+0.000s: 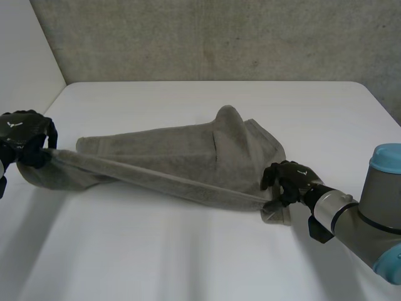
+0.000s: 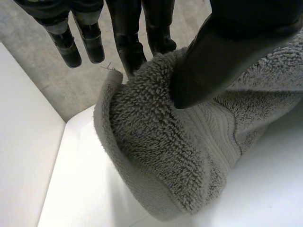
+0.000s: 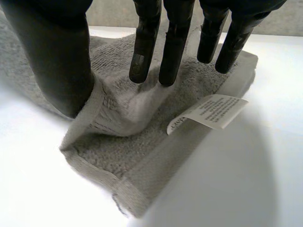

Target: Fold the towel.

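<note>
Gripping grey towel (image 1: 188, 163) at both ends, one hand per end. Lies across mid of white table (image 1: 188, 263), running from 9 o'clk to approx 4 o'clk in head view. Drawn into a straight line along near hem, btwn the two hands. Slumps behind that line toward 12 o'clk, w/ a bunched peak approx 1 o'clk off towel mid.

Seeing left hand (image 1: 28, 135) at 9 o'clk edge of table, clamped on towel end there. Confirmed in left wrist view: thumb (image 2: 213, 61) pressed onto terry, pinching a thick fold against two fingers (image 2: 130, 52) behind it. Leaves two other fingers (image 2: 92, 42) clear of cloth, hanging free beside the fold. Shows towel end sagging below thumb in a rounded roll, woven band just under thumb tip.

Seeing right hand (image 1: 289, 179) at approx 4 o'clk, on towel's corner, w/ grey right arm (image 1: 351, 216) and its light-blue cap coming in from 4–5 o'clk. Confirmed in right wrist view: thumb (image 3: 57, 61) and fingers (image 3: 147, 52) pinching up a ridge of cloth at the corner, hem wrapped against thumb. Holds fairly wide, fingers near straight, tips sunk in terry. Leaves rest of corner flat on table under palm. Shows white care label (image 3: 210, 111) sticking out from hem just beside fingertips, print too small to read.

Backed by grey concrete wall (image 1: 219, 37) at 12 o'clk, white panel (image 1: 25, 56) at approx 10 o'clk.
</note>
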### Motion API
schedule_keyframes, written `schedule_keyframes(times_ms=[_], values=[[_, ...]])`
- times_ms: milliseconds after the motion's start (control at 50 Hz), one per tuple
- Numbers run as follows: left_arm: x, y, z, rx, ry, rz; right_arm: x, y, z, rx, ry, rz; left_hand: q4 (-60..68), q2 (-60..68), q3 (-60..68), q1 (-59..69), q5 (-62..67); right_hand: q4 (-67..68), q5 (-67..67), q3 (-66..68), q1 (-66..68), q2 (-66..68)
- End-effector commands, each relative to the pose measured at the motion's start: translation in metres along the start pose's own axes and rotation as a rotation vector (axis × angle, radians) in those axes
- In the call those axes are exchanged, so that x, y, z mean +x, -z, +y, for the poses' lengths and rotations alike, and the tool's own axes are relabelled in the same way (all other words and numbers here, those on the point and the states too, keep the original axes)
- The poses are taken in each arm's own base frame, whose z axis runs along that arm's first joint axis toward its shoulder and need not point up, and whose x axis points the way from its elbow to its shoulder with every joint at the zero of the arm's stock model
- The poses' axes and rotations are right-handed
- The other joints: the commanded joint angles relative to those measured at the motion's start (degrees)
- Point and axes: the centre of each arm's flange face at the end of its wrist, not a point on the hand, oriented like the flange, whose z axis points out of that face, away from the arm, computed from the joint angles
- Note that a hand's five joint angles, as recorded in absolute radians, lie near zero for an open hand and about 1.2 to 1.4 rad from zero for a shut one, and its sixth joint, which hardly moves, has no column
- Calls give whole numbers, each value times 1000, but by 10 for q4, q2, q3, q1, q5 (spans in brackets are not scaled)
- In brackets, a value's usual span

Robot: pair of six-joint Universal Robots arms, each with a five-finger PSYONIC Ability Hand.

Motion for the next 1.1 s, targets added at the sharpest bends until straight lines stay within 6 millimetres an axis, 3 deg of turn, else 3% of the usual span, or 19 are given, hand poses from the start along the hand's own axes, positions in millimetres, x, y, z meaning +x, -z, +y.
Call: schedule_keyframes(times_ms=[20,200,220,240,260,280,320,360,380,400,420,460,560,640,680,820,840,940,1100], values=[[-2,1,-2,12,23,-8,4,-5,3,3,5,21,-34,41,-30,56,46,-44,12,-25,12,6],[-1,3,-5,25,51,-8,-6,-8,15,-27,-5,-6,-34,41,-30,56,46,-44,20,-25,21,14],[-1,3,-5,25,52,-8,-8,-9,15,-25,-6,-13,-34,41,-30,56,46,-44,77,-25,77,71],[-1,3,-5,25,52,-8,-10,-9,16,-22,-10,-17,-34,41,-30,56,46,-44,225,-25,226,220],[-1,4,-5,25,52,-8,-10,-9,16,-22,-10,-17,-34,41,-30,56,46,-44,227,-25,228,221],[-1,4,-5,24,53,-8,-10,-9,12,-7,-17,-18,-34,41,-30,56,46,-44,373,-25,374,367],[-1,4,-5,22,55,-8,-8,-8,7,10,-26,-21,-34,41,-30,56,46,-44,374,-25,375,369],[0,5,-5,24,54,-8,-13,0,-13,65,-6,-50,-34,41,-30,56,46,-44,374,-25,375,369],[0,7,-5,24,53,-7,-13,0,-13,65,-6,-50,-34,41,-30,56,46,-44,374,-25,375,369],[0,7,-5,24,53,-7,-19,8,-30,116,18,-77,-34,41,-30,56,46,-44,374,-25,375,369],[1,8,-5,24,53,-7,-19,8,-30,116,18,-77,-34,41,-30,56,46,-44,374,-25,375,369],[3,10,-6,29,50,0,-20,27,-70,216,87,-108,-34,41,-30,56,46,-44,374,-25,375,369],[10,17,-8,41,45,28,-24,51,-98,226,192,-157,-34,41,-30,56,46,-44,374,-25,375,369],[19,21,-9,54,38,59,-26,50,-91,172,247,-171,-34,41,-30,56,46,-44,374,-25,375,369],[21,21,-9,53,37,64,-22,38,-66,86,318,-164,-34,41,-30,56,46,-44,374,-25,375,369],[22,20,-8,49,38,70,-8,19,-32,-32,440,-68,-34,41,-30,56,46,-44,374,-25,375,369],[22,20,-8,49,38,70,-5,16,-28,-46,433,-47,-34,41,-30,56,46,-44,258,-25,259,253],[19,19,-7,46,42,62,2,12,-25,-48,431,7,-34,41,-30,56,46,-44,61,-25,62,55],[19,19,-7,47,41,62,8,13,-21,-42,404,77,-34,41,-30,56,46,-44,45,-25,46,40]])
